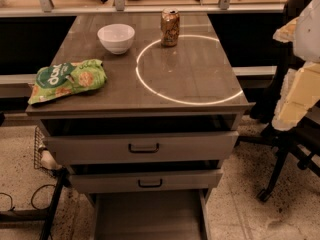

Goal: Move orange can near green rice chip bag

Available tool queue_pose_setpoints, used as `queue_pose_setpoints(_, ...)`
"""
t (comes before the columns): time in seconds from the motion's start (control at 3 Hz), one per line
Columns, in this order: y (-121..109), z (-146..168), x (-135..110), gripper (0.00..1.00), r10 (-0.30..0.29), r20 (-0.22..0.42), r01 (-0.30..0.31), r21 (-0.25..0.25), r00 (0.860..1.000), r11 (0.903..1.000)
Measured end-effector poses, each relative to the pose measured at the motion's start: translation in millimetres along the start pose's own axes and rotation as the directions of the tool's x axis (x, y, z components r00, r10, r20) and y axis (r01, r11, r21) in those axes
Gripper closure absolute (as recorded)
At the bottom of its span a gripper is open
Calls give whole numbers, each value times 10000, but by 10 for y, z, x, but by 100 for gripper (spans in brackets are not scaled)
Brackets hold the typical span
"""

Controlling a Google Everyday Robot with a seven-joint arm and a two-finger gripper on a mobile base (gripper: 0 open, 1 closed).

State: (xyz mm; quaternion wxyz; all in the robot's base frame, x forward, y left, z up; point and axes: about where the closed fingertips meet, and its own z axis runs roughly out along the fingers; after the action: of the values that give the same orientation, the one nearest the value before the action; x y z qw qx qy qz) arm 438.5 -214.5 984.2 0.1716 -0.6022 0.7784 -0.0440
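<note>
- Count, task items: I find one orange can (170, 27) and one green rice chip bag (67, 80).
- The orange can stands upright towards the rear of the desk (200, 79), about mid-width. Its body is orange-brown with pale mottled marks and its top is silver.
- The base of the can sits on the far arc of a single bright ring of light (195, 103) that lies across the right half of the desk top.
- Count, other items on the desk: one white bowl (116, 38). It is near the can on the can's left, apart from it and upright.
- The green rice chip bag lies flat and crinkled at the front left corner of the desk. Its dark round logo and its pictures of tan chips face up. It is well apart from the can, with the bowl roughly between the two.
- Count, drawers: three below the desk top, an upper drawer (143, 148), a middle drawer and a lowest drawer pulled far out. Each of the upper two has one dark handle, and each has a dark gap above its front.
- Tool (292, 109): I see it only as a pale shape at the right edge of the view. It is off the desk's right side and well apart from the can. It is open, and nothing is visibly held in it.
- One black chair (280, 154) stands on the floor behind that shape.
</note>
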Motion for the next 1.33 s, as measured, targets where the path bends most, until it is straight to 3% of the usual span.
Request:
queue_pose_setpoints(0.33, 0, 0, 0, 0, 0, 0, 0, 0, 10000, 10000)
queue_pose_setpoints(0.67, -220, 18, -24, 0, 289, 651, -323, 522, 9975, 9981)
queue_pose_setpoints(1.0, -724, 122, -51, 0, 760, 2426, -1109, 1338, 9671, 9848)
queue_pose_setpoints(1.33, -1382, 292, -297, 0, 688, 5013, -1831, 1824, 8625, 9660)
